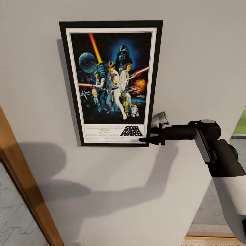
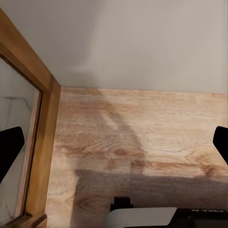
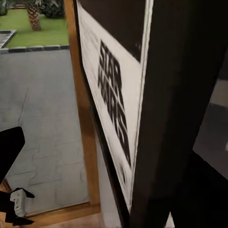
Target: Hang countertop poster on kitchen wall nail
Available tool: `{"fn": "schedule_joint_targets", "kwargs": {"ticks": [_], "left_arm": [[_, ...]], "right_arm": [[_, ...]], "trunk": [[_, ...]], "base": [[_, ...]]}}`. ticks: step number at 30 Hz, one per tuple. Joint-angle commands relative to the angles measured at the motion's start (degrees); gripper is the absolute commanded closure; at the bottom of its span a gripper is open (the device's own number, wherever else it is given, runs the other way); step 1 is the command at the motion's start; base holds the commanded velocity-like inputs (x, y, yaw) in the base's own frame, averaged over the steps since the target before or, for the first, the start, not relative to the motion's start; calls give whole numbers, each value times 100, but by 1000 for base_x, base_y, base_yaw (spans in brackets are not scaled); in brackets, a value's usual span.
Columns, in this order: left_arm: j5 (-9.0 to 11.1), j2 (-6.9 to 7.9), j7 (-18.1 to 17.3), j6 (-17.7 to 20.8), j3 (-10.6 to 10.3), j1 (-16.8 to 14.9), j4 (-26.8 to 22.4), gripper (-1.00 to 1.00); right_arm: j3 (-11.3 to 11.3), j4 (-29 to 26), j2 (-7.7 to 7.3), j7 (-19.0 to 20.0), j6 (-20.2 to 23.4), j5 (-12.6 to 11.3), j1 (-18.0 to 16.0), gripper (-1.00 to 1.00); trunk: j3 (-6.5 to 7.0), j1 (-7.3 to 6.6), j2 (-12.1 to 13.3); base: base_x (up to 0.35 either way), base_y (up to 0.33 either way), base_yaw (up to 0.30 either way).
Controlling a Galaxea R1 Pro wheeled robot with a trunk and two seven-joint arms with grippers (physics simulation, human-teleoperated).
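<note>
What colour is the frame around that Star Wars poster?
Black, a thin frame with a white border inside it; clearest in the head view.

The framed upright Star Wars poster (image 1: 111,83) has its 5 o'clock corner covered by the black right gripper (image 1: 146,139); the jaw gap is hidden.

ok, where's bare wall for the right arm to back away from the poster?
Bare grey wall lies below the poster, and to its right above the right gripper. It is crowded at the poster's lower right corner, where that gripper sits, and by the wooden frame lower left.
</note>
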Motion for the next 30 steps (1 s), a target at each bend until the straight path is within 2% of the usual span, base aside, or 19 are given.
{"fn": "schedule_joint_targets", "kwargs": {"ticks": [1, 13, 16, 17, 20, 23, 24, 26, 27, 28, 29, 30], "left_arm": [[-14, -4, -39, -8, 27, 3, -5, -100], [-14, -4, -40, -5, 27, 3, -2, -100], [-14, -4, -40, -3, 27, 3, 3, -100], [-14, -4, -46, -6, 30, 3, 12, -100], [-14, -4, -53, -8, 37, 3, 12, -100], [-8, -4, -57, -8, 43, 3, 30, -100], [-6, -4, -58, -9, 44, 3, 43, -100], [-3, -4, -58, -9, 44, 3, 45, -100], [0, -4, -58, -9, 45, 3, 46, -100], [1, -4, -58, -9, 45, 3, 46, -100], [2, -4, -58, -9, 45, 3, 48, -100], [2, -4, -58, -9, 45, 3, 50, -100]], "right_arm": [[8, 3, -6, -10, 34, -25, -2, -100], [8, 2, -6, -6, 34, -32, -2, -100], [7, -13, -6, 9, 28, -39, 167, -100], [-93, -47, -6, 30, -165, -58, 936, -100], [-395, -46, -2, 30, -607, -65, 1573, -100], [-677, -18, 7, 23, -1279, -66, 2593, -100], [-759, 256, 27, -7, -2099, -62, 3680, -100], [-761, 480, 37, -17, -2329, -62, 3903, -100], [-763, 1018, 50, -27, -2711, -64, 4147, -100], [-763, 1252, 53, -29, -2861, -65, 4203, -100], [-764, 1827, 57, -32, -3208, -68, 4287, -100], [-766, 2162, 59, -33, -3399, -70, 4317, -100]], "trunk": [[-1, 0, -4], [-1, 0, -4], [-1, 0, -4], [-1, 0, -4], [-1, 0, -4], [-1, 0, -4], [-1, 0, -4], [3, 0, -4], [9, 0, -4], [15, 0, -4], [23, 0, -4], [30, 0, -4]], "base": [[-195, 0, 0], [-161, 0, 0], [-205, 0, 0], [-281, 0, 0], [-309, 0, 0], [-276, 0, 0], [-35, 0, 0], [-25, 0, 0], [-11, 0, 0], [-9, 0, 0], [-6, 0, 0], [-5, 0, 0]]}}
